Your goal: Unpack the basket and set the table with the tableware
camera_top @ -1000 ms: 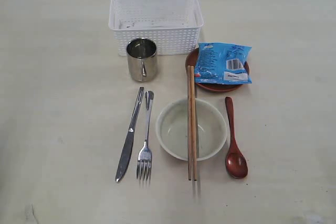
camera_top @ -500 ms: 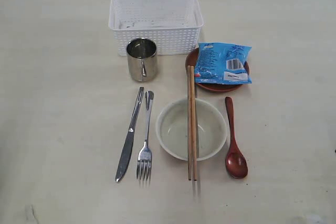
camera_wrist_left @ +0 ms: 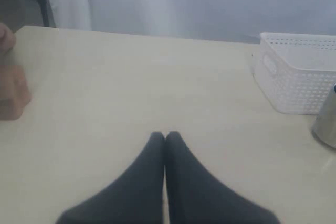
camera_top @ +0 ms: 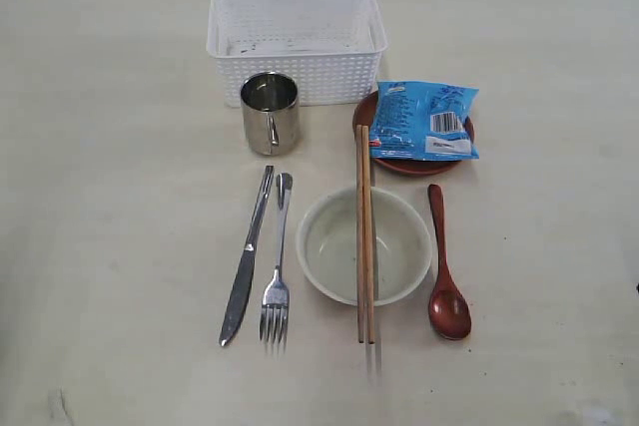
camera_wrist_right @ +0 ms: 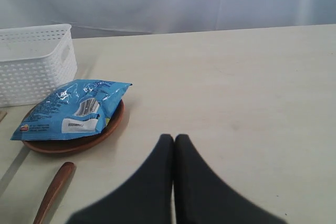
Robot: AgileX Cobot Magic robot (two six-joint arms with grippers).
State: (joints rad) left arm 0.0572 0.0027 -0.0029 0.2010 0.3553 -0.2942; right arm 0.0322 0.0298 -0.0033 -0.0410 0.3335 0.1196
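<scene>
The white basket [camera_top: 296, 39] stands at the back of the table [camera_top: 110, 197]. In front of it are the steel mug [camera_top: 270, 113], knife [camera_top: 246, 256] and fork [camera_top: 277, 264]. Wooden chopsticks [camera_top: 364, 236] lie across the cream bowl [camera_top: 329, 246]. The red-brown spoon [camera_top: 445, 268] lies to the bowl's right, behind it the small plate [camera_top: 403, 163]. Neither gripper shows in the exterior view. My left gripper [camera_wrist_left: 165, 136] is shut and empty, off to the side of the basket [camera_wrist_left: 296, 72]. My right gripper [camera_wrist_right: 174, 139] is shut and empty, beside the plate [camera_wrist_right: 79, 141].
A blue snack bag [camera_top: 424, 120] lies on the small plate, also seen as the bag [camera_wrist_right: 71, 107] in the right wrist view. A blurred skin-toned shape [camera_wrist_left: 11, 90] sits at the table edge in the left wrist view.
</scene>
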